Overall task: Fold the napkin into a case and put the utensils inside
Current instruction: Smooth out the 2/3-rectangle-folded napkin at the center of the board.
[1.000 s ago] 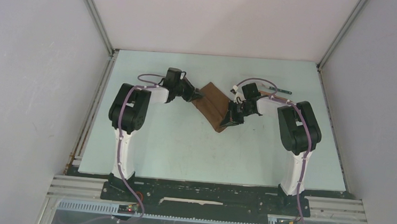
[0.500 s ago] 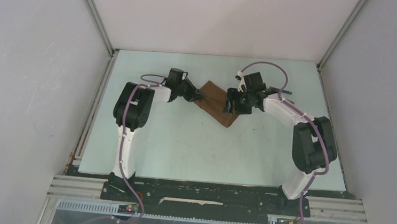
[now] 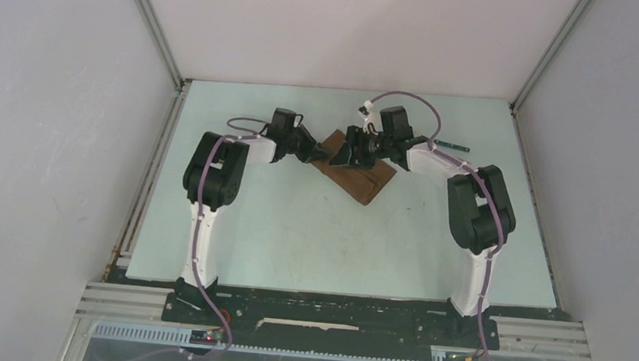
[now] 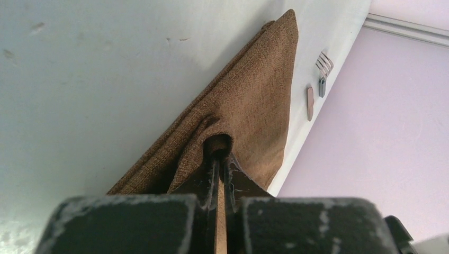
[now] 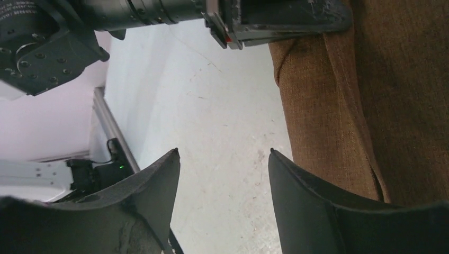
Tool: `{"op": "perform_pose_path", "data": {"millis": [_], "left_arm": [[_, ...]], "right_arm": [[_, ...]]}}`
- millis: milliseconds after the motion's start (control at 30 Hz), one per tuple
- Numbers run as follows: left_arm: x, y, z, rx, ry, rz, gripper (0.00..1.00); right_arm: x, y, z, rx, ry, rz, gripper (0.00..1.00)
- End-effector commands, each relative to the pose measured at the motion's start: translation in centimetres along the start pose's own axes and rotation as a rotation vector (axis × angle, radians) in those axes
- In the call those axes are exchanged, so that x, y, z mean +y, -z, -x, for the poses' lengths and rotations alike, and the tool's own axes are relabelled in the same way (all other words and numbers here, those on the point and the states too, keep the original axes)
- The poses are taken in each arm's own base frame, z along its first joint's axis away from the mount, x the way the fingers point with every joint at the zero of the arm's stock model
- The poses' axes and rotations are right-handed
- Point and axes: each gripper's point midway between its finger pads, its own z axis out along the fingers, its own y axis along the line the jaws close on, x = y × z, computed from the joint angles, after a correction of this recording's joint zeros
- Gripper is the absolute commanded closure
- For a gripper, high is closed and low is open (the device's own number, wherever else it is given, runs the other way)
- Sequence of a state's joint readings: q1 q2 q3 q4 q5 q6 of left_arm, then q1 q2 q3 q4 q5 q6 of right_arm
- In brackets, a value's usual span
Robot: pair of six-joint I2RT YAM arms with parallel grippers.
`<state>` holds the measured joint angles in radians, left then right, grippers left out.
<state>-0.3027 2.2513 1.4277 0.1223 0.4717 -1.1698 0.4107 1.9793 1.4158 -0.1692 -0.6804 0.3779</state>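
Observation:
The brown napkin (image 3: 359, 178) lies folded into a broad rectangle on the table's far middle. My left gripper (image 3: 321, 155) is shut on its left end; in the left wrist view the cloth (image 4: 249, 100) bunches around the pinched tips (image 4: 218, 159). My right gripper (image 3: 341, 155) hangs open over the napkin's left part, close to the left gripper. In the right wrist view its fingers (image 5: 224, 153) stand apart over bare table, with the napkin (image 5: 370, 106) beside the right finger. The utensils lie behind the napkin: a fork (image 4: 323, 71) with a teal handle and a reddish-brown stick (image 4: 310, 103).
The pale table (image 3: 295, 230) is boxed in by grey walls with metal rails along its left (image 3: 154, 159) and right edges. The left gripper's body (image 5: 275, 18) fills the top of the right wrist view. The utensils (image 3: 454, 146) lie near the back right.
My right gripper opened, let go of the napkin's near end, and swung back and left over the cloth toward the left gripper. The left gripper kept its hold.

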Motion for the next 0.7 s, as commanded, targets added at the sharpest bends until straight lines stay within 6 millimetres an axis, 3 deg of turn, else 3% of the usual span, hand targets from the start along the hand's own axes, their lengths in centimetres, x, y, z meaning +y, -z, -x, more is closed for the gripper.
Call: {"op": "perform_pose_path", "data": {"millis": [0,167,333,367,467,533,567,600,667], "left_arm": [[-1.4,0.2,0.8,-0.017,-0.049,-0.02,0.96],[-3.7,0.8,1.0,-0.004,-0.092,-0.06,0.86],[-9.8,4.3,1.1,-0.01,-0.228,-0.168,0.51],[-10.8,5.2,1.0,-0.012,-0.263,-0.188,0.48],[-12.3,7.0,0.4,-0.007,-0.308,-0.239,0.42],[-12.6,7.4,-0.1,0.001,-0.304,-0.287,0.24],[-12.3,7.4,-0.3,0.004,-0.297,-0.302,0.24],[-11.5,7.1,-0.6,0.01,-0.278,-0.304,0.32],[-10.0,6.3,-0.3,0.02,-0.221,-0.31,0.59]], "right_arm": [[-1.3,-0.1,-0.4,-0.022,-0.121,0.157,0.33],[-4.2,-0.8,-2.4,-0.01,-0.195,0.15,0.43],[-6.5,-1.0,-2.8,-0.02,-0.234,0.116,0.49],[-6.8,-1.0,-2.9,-0.02,-0.245,0.108,0.5],[-7.5,-0.9,-3.1,-0.017,-0.26,0.083,0.52],[-7.6,-1.0,-3.2,-0.012,-0.264,0.08,0.53],[-7.6,-1.0,-3.3,-0.011,-0.265,0.08,0.54],[-7.6,-1.0,-3.3,-0.009,-0.266,0.081,0.54],[-7.6,-0.9,-3.3,-0.01,-0.261,0.08,0.55]]}}
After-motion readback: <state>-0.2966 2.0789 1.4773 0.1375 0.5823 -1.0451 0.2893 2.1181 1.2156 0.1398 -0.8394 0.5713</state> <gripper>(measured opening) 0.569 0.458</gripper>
